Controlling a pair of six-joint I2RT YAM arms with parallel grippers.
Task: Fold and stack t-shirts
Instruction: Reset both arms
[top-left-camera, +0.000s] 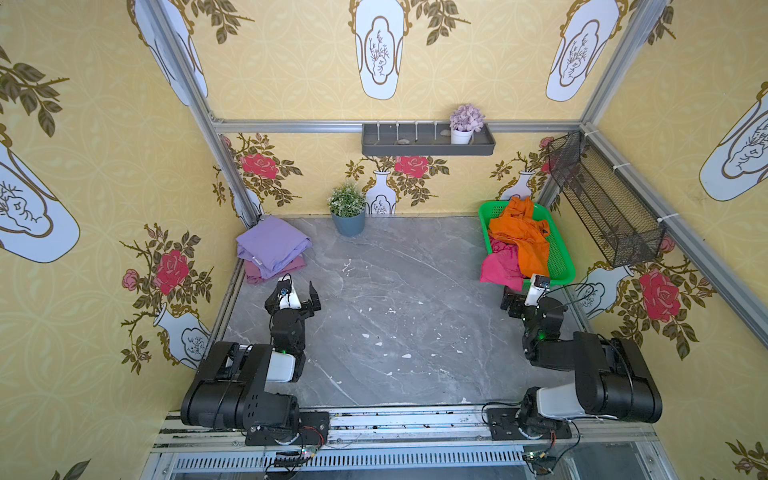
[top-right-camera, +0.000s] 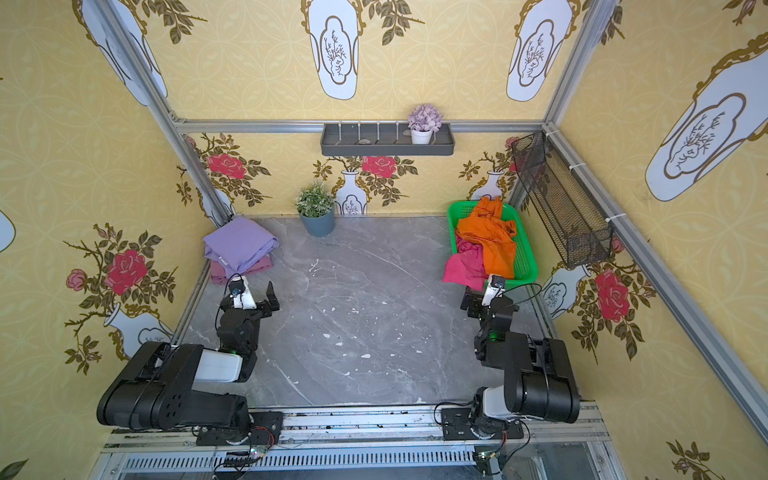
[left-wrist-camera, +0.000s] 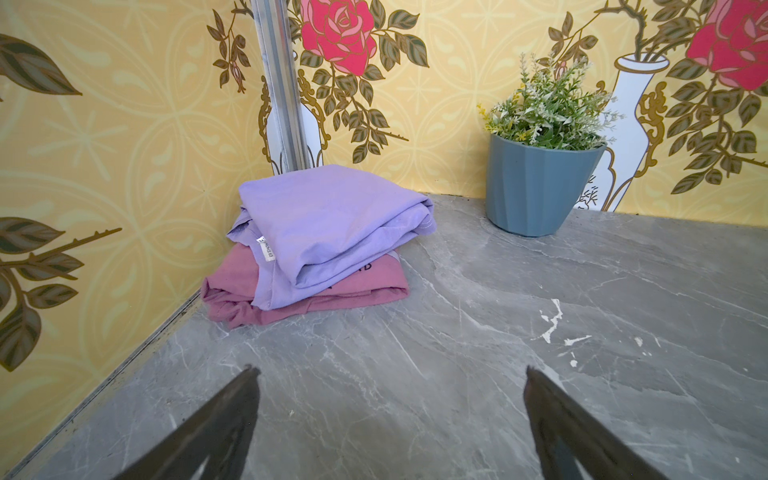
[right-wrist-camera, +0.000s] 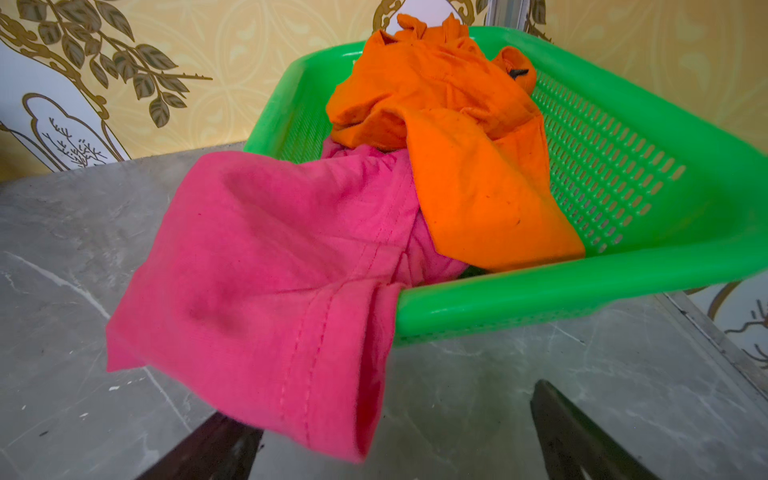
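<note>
A grey marble-patterned tabletop (top-left-camera: 395, 311) sat inside walls of yellow wallpaper (top-left-camera: 291, 75) printed with roses and vases. In the far left corner a folded lavender purple cotton t-shirt (top-left-camera: 272, 243) lay on top of a folded dusty mauve t-shirt (left-wrist-camera: 353, 297). The left wrist view showed a strip of dark print on the mauve one beside the upper shirt's edge. A green leafy plant in a blue-grey pot (top-left-camera: 348, 218) stood near the stack against the back wall. At the far right a green slotted plastic basket (top-left-camera: 562, 259) held a crumpled orange t-shirt (top-left-camera: 519, 239) lying over a crumpled magenta t-shirt (top-left-camera: 500, 268), whose sleeve spilled over the basket's rim toward the table. The left gripper (left-wrist-camera: 390, 374) hung over bare tabletop just short of the stack, jaws spread wide and holding nothing. The right gripper (right-wrist-camera: 386, 409) sat just in front of the basket, jaws likewise wide. The magenta sleeve hid one fingertip in the right wrist view, and whether cloth and finger touched could not be told
</note>
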